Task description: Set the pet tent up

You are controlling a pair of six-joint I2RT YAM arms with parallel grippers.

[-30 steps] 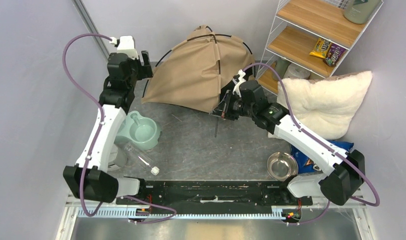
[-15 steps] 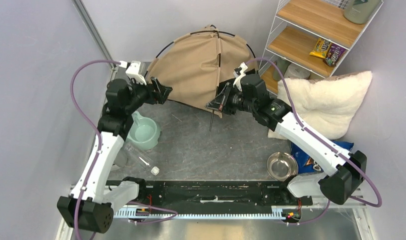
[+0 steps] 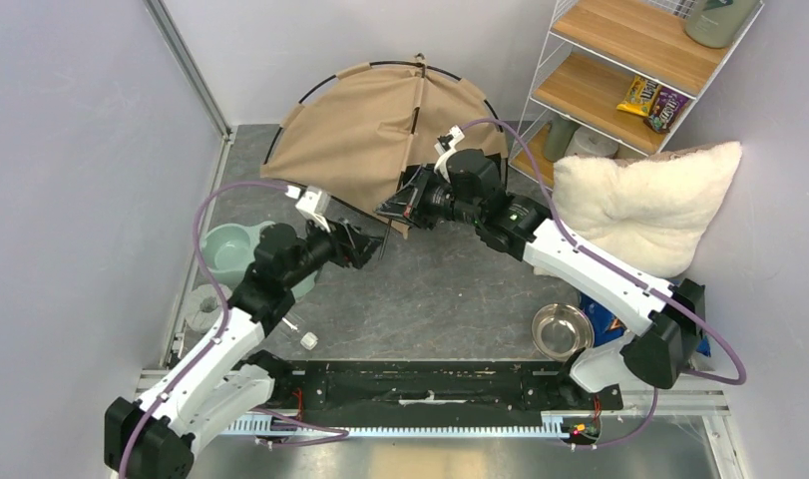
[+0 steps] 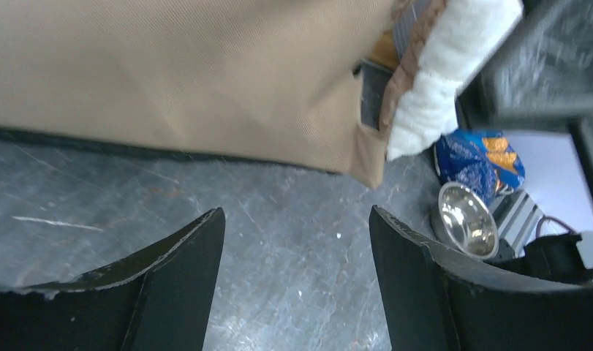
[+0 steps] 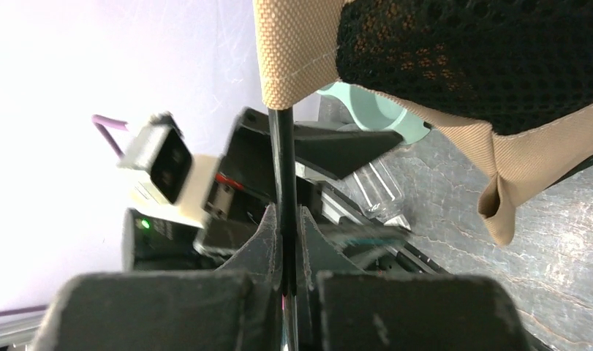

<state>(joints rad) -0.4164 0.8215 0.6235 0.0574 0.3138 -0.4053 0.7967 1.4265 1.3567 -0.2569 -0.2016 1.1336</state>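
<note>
Here the tent (image 3: 380, 130) stands at the far middle of the surface (image 3: 450, 289), a tan fabric dome with thin black rods arching over its top and down its sides. The right pincer (image 3: 398, 205) is at the tent's near right corner. In the right wrist view its two fingers (image 5: 267, 234) are pressed together on a thin black pole (image 5: 284, 168) that runs up into a tan fabric sleeve, with black mesh beside the sleeve. The left pincer (image 3: 368, 244) hovers well above the surface just in front of the tent's near hem, close to the right one but apart from it. Its fingers (image 4: 176, 278) are spread wide with nothing between them, and the left wrist view looks between them at bare grey surface and the tent's dark bottom edge beyond. The surface is grey and scuffed. On its left side sits a mint green bowl (image 3: 225, 249), partly behind the left arm, and a small white cap (image 3: 308, 340) lies near the front. On the right are a steel bowl (image 3: 562, 329) and a blue snack bag (image 3: 605, 317) touching it, and behind these a fluffy white pillow (image 3: 649, 200) leans against the wall. A wire shelf (image 3: 629, 70) with wooden boards holds candy packets (image 3: 651, 100) in the far right corner. Plain pale grey walls close in the space.
</note>
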